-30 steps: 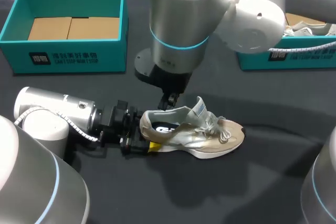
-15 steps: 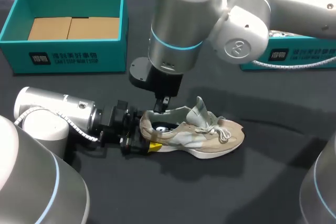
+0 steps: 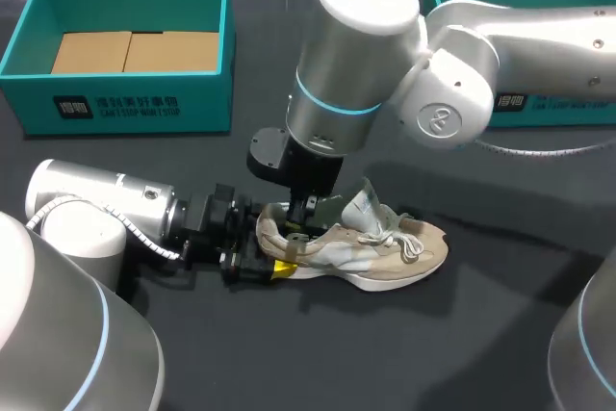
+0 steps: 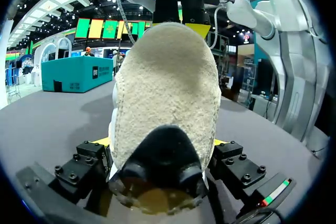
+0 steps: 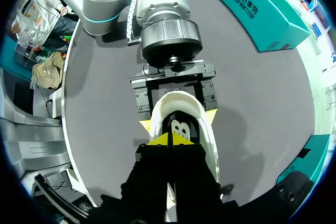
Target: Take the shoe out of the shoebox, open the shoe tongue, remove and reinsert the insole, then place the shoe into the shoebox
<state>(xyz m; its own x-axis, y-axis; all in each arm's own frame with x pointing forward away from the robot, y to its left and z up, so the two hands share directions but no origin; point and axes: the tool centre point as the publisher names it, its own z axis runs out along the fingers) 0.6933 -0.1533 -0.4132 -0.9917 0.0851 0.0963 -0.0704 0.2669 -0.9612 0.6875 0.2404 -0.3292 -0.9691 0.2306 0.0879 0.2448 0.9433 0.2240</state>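
Sideways, left claw point(image 4: 161, 145) clamping shoe point(image 4: 168, 87) heel

The shoe point(image 3: 390, 249) is showing beige and cream with a black, white-marked insole point(image 5: 180, 128); the shoebox point(image 3: 207, 103) is glowing teal over brown cardboard point(image 3: 135, 51), the table point(image 3: 452, 353) lying charcoal.

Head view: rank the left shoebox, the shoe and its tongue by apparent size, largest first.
1. left shoebox
2. shoe
3. tongue
The left shoebox lies farther from the camera yet still looks largest, so nearness does not blur this order.
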